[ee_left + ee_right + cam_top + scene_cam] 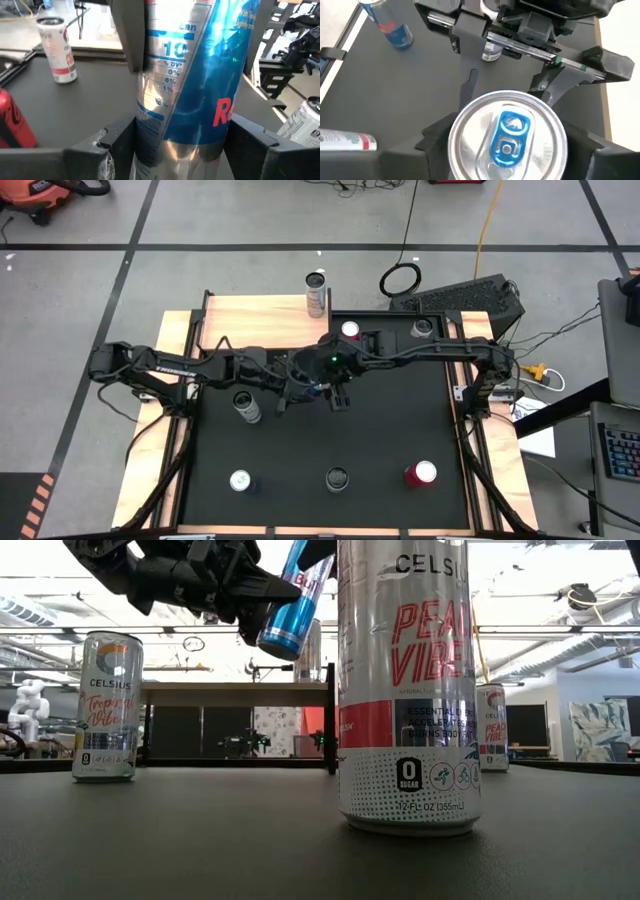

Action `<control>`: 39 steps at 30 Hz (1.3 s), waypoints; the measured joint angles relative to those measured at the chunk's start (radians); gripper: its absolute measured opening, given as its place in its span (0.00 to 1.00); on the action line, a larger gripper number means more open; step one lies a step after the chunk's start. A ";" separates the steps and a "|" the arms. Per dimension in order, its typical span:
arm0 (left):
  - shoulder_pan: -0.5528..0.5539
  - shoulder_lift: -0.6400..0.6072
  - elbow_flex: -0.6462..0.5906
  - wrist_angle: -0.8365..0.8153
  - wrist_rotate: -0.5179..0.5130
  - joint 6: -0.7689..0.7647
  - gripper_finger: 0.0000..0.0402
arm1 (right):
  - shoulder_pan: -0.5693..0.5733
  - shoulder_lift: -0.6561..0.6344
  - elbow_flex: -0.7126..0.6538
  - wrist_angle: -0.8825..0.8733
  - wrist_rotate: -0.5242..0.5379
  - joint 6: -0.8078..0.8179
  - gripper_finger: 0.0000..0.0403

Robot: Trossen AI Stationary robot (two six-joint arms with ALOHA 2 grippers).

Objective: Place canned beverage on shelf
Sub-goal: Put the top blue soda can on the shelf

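Blue can [200,90] tilted midair above surface [380,430], gripped by left tool [182,145] and right tool [507,145] together.

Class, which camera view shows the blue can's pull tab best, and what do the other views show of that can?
The right wrist view: it looks straight down on the blue can, showing lid and blue tab. The left wrist view shows only its printed side between dark fingers. The low view shows it tilted, held above the table. In the high view the arms mostly hide it.
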 joint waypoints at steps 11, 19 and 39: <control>0.011 -0.030 -0.002 -0.040 -0.005 0.034 0.61 | 0.000 -0.053 0.000 0.004 0.002 0.015 0.65; 0.017 -0.184 -0.002 -0.176 -0.101 0.100 0.61 | 0.000 -0.141 0.000 -0.023 0.002 0.040 0.65; 0.145 -0.513 -0.003 -0.509 -0.302 0.184 0.61 | 0.000 -0.261 0.000 -0.026 0.000 0.039 0.65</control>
